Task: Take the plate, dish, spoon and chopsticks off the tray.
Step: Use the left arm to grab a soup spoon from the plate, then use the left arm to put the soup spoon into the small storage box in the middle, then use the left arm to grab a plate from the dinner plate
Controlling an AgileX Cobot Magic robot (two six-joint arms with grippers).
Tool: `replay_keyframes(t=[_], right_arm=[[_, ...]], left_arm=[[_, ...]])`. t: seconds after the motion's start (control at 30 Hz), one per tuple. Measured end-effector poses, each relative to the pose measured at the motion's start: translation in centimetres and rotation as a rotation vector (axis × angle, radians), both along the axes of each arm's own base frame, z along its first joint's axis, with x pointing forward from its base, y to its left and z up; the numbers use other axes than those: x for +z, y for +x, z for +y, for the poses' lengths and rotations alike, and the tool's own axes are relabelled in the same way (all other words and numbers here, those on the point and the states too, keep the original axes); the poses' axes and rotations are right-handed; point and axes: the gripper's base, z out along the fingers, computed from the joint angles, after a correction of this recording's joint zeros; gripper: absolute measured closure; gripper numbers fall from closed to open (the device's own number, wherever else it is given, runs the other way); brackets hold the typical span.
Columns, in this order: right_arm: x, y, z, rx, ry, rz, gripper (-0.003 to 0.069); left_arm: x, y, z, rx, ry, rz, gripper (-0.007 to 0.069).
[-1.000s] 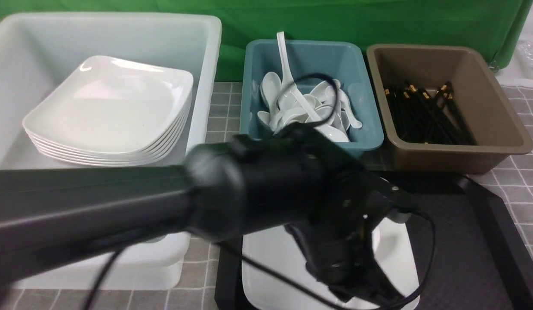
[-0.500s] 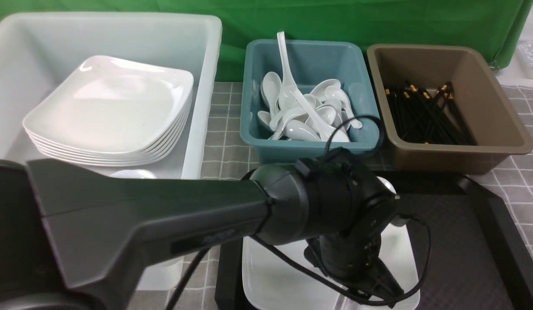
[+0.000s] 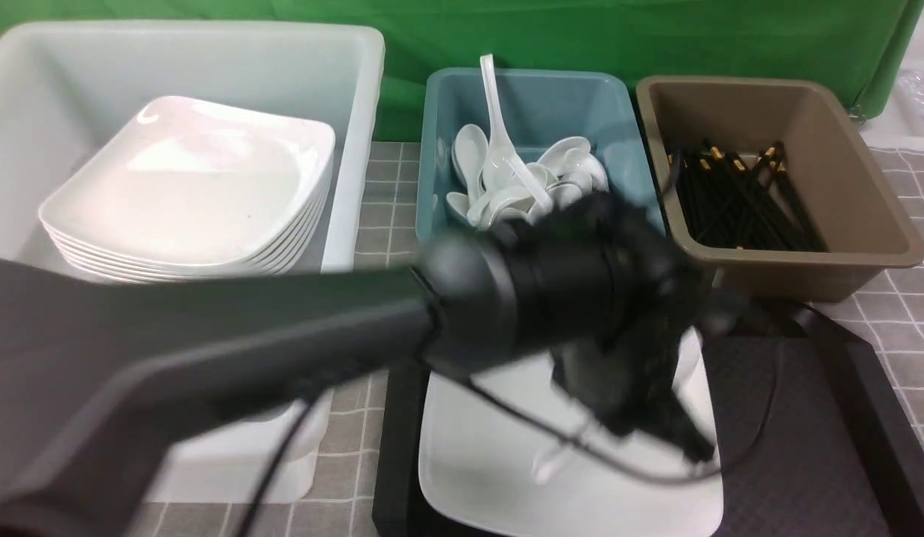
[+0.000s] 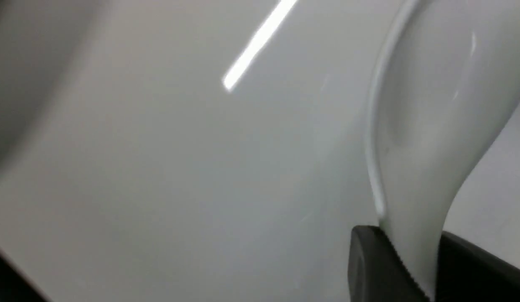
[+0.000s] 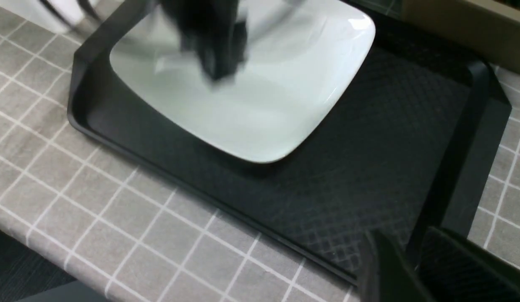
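The white plate [image 3: 491, 462] [image 5: 260, 96] lies on the left half of the black tray [image 3: 805, 447] [image 5: 369, 167]. My left gripper [image 3: 655, 429] [image 4: 411, 256] hangs blurred over the plate, shut on the handle of the white spoon [image 4: 427, 109] [image 3: 549, 464], which hangs just above the plate. My right gripper [image 5: 404, 247] hovers over the tray's near right corner, slightly open with nothing between its fingers. Black chopsticks [image 3: 737, 198] lie in the brown tub [image 3: 872, 246]. The dish is hidden.
A big white tub [image 3: 357, 149] at the left holds a stack of plates [image 3: 193, 194]. A teal tub [image 3: 536, 97] behind the tray holds several spoons. My left arm crosses the whole front view. A grey checked cloth [image 5: 117, 218] covers the table.
My left gripper opened and closed on the spoon's handle, then moved over the plate with it. The left arm shifted a little back towards the teal tub.
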Motion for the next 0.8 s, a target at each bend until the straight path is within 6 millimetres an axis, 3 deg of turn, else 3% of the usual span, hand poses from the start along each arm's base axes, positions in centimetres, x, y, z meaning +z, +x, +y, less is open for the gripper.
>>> replay_keyframes(t=[0.07, 0.17, 0.27, 0.33, 0.47, 0.53, 0.57, 0.67, 0.73, 0.8], right_arm=[[0.0, 0.0, 0.0, 0.000, 0.003, -0.003, 0.0477], [0.0, 0.0, 0.0, 0.000, 0.005, -0.003, 0.0477], [0.0, 0.0, 0.0, 0.000, 0.006, 0.001, 0.0476], [-0.1, -0.1, 0.1, 0.004, 0.008, 0.013, 0.0474], [-0.1, -0.3, 0.3, 0.020, 0.026, 0.040, 0.0473], [-0.2, -0.4, 0.3, 0.025, 0.032, 0.045, 0.0473], [-0.2, -0.4, 0.4, 0.027, 0.034, 0.047, 0.0473], [-0.2, -0.4, 0.4, 0.027, 0.035, 0.049, 0.0471], [-0.2, -0.4, 0.4, 0.031, 0.033, 0.048, 0.0468], [-0.2, -0.4, 0.4, 0.034, 0.032, 0.048, 0.0464]], left_arm=[[4.4, 2.3, 0.8, 0.008, -0.107, -0.147, 0.0496], [7.6, 7.2, 2.9, 0.030, -0.237, -0.308, 0.0496], [7.2, 11.6, 4.8, 0.075, -0.308, -0.364, 0.0495], [5.7, 14.3, 6.0, 0.112, -0.329, -0.375, 0.0470], [2.5, 17.4, 7.6, 0.174, -0.330, -0.359, 0.0322], [2.3, 17.5, 7.8, 0.180, -0.327, -0.353, 0.0228], [2.8, 17.3, 7.9, 0.182, -0.328, -0.350, 0.0168], [4.6, 15.8, 8.2, 0.181, -0.296, -0.306, 0.0083], [6.7, 13.6, 8.6, 0.156, -0.235, -0.258, 0.0086], [8.7, 10.8, 8.9, 0.080, -0.158, -0.226, 0.0141]])
